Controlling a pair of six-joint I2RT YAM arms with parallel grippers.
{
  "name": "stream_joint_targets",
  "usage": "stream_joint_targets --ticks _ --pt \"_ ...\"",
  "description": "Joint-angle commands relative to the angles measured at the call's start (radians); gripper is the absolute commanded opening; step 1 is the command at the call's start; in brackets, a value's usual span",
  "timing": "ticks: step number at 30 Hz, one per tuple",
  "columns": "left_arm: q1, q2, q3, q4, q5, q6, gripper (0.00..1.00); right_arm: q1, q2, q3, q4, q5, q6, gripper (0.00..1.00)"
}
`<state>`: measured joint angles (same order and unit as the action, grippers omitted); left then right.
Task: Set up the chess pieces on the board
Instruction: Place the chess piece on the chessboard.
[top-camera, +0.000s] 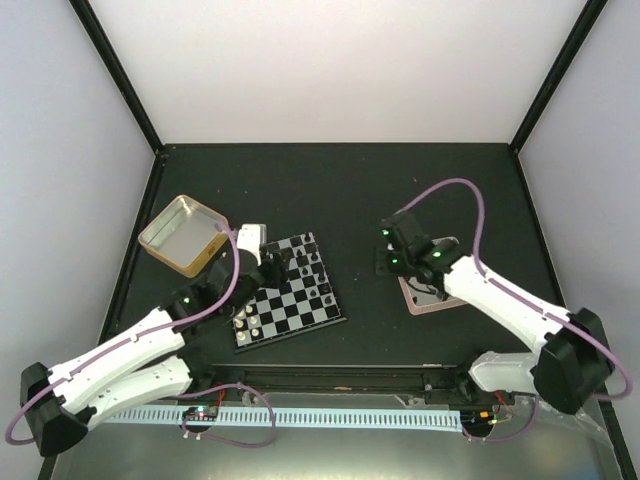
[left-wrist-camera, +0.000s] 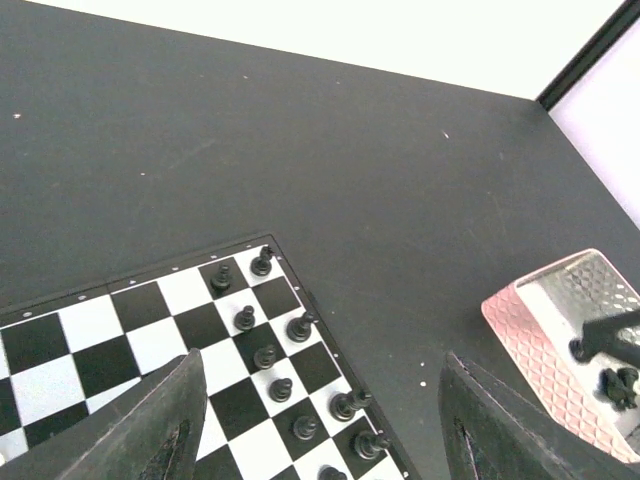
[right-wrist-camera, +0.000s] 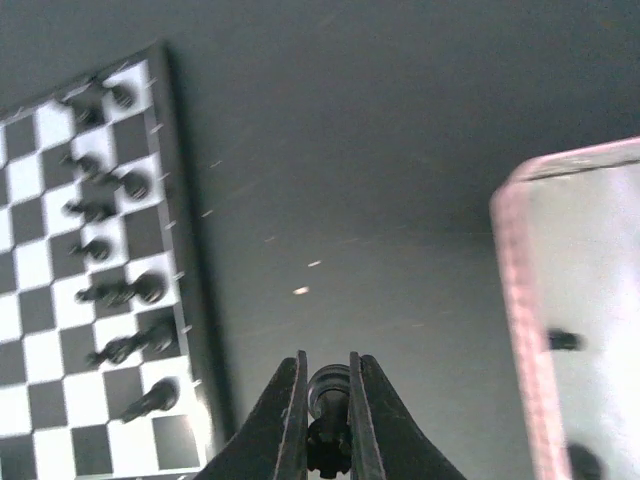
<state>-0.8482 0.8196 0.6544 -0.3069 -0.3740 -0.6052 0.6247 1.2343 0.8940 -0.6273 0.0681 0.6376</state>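
The board (top-camera: 291, 296) lies left of centre. Black chess pieces (top-camera: 308, 262) stand along its far right side and cream-white pieces (top-camera: 248, 319) at its near left corner. My left gripper (top-camera: 270, 256) is open and empty above the board's far edge; in the left wrist view its fingers (left-wrist-camera: 150, 430) spread wide over the black pieces (left-wrist-camera: 300, 327) on the board (left-wrist-camera: 90, 335). My right gripper (right-wrist-camera: 328, 385) is shut on a black chess piece (right-wrist-camera: 329, 392), held above the bare mat between the board (right-wrist-camera: 40, 300) and the pink tin (right-wrist-camera: 520, 300). It also shows in the top view (top-camera: 386, 252).
A pink-rimmed tin (top-camera: 432, 296) at the right holds a few loose black pieces (right-wrist-camera: 563, 340), also seen in the left wrist view (left-wrist-camera: 620, 385). A gold tin (top-camera: 183, 235) sits at the far left of the board. A black frame rims the mat.
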Motion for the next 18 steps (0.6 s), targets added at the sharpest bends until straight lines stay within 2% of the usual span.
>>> stream_joint_targets --ticks 1,7,18 --pt "0.021 -0.058 -0.031 -0.022 -0.059 -0.041 0.65 0.167 0.098 0.066 -0.022 0.013 0.044 0.02" --pt "0.043 -0.13 -0.074 -0.035 -0.079 -0.065 0.66 0.324 0.244 0.119 -0.011 0.011 0.082 0.02" --pt "0.067 -0.176 -0.114 -0.043 -0.067 -0.071 0.67 0.411 0.373 0.167 -0.04 -0.042 0.108 0.02"
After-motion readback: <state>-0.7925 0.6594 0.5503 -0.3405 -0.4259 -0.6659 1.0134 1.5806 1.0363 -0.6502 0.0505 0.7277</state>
